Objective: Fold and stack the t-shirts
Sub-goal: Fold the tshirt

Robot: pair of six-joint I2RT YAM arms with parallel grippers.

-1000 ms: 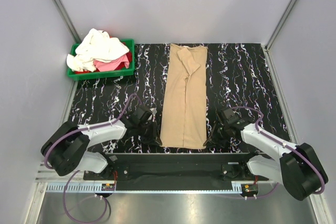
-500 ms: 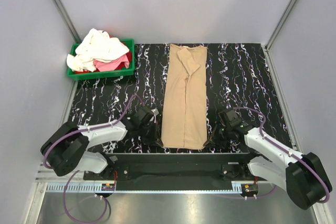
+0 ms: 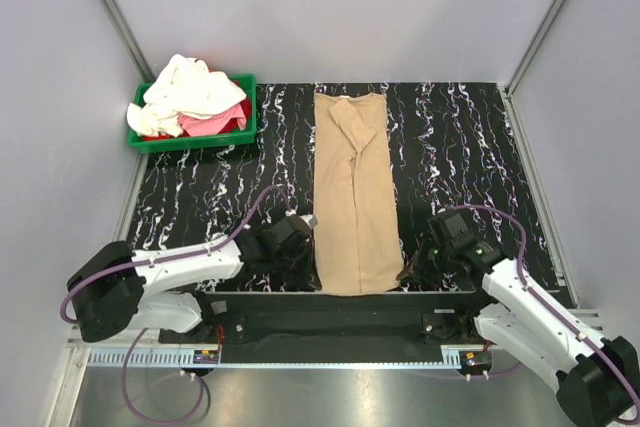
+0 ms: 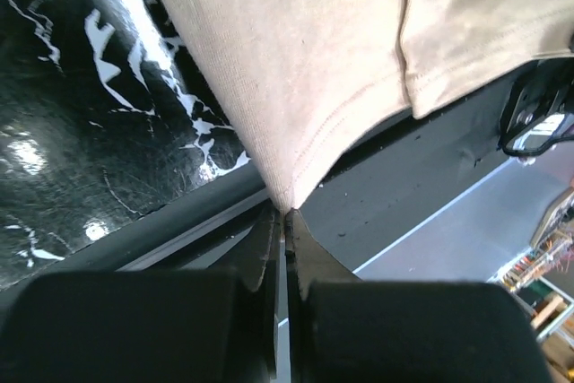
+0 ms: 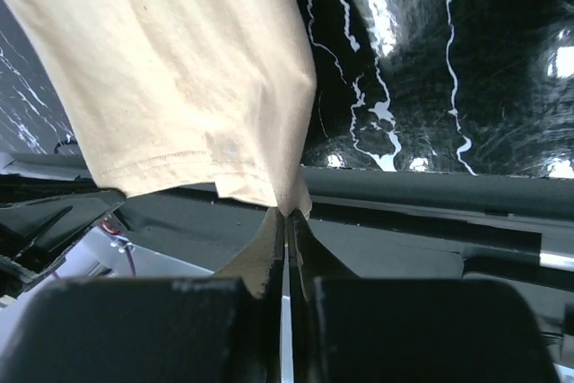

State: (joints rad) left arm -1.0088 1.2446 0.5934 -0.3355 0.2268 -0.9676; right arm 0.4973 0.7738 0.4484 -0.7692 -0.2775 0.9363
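- The tan-khaki soft fabric t-shirt [image 3: 350, 197] lies folded into one long narrow strip down the middle of the black white-veined marbled tabletop [image 3: 460, 167]. Its collar end is at the far edge and its hem end at the near edge.
- One short sleeve is folded inward across the upper part of the strip, and a lengthwise fold line runs down the centre.
- The left tool [image 3: 305, 259] is pressed together on the near left hem corner. In the left wrist view the stitched hem of the shirt [image 4: 314, 60] draws to a point right at the tips of the closed tool [image 4: 285, 217].
- The right tool [image 3: 410, 269] is likewise pinching the near right hem corner. In the right wrist view the fabric [image 5: 179, 87] narrows into the tips of the closed tool [image 5: 287, 215].
- Both pinched corners sit over the tabletop's near edge, just above the black base rail [image 3: 340, 312] that carries the arms.
- Well apart, at the far left corner, stands a small green plastic bin [image 3: 195, 142].
- A crumpled cream-white t-shirt [image 3: 185, 92] is heaped in it and spills over the rim.
- A pink-red t-shirt [image 3: 215, 125] shows beneath the cream-white one.
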